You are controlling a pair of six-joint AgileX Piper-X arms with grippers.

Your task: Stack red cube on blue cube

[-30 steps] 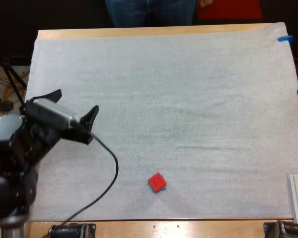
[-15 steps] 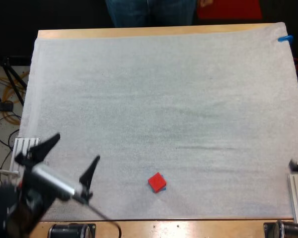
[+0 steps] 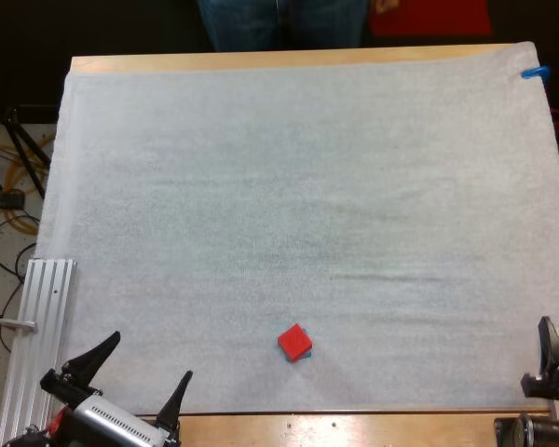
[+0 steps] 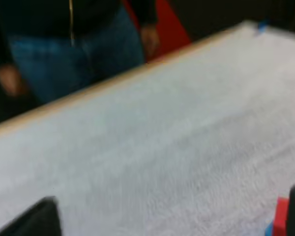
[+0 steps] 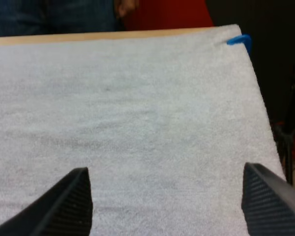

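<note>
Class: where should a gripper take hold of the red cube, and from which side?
Probably from above, on two opposite side faces of the red cube. It sits on the blue cube, turned diagonally, with its top bare, so the grip should rotate to match.

upper cube (image 3: 293, 341) on lower cube (image 3: 306, 355) | near mat (image 3: 307, 186) front edge, centre

A lab: white mat (image 3: 307, 186), tripod (image 3: 22, 147), floor cables (image 3: 17, 223).

Red cube (image 3: 293, 341) sits atop blue cube (image 3: 306, 354); near front of mat (image 3: 261, 186).
</note>
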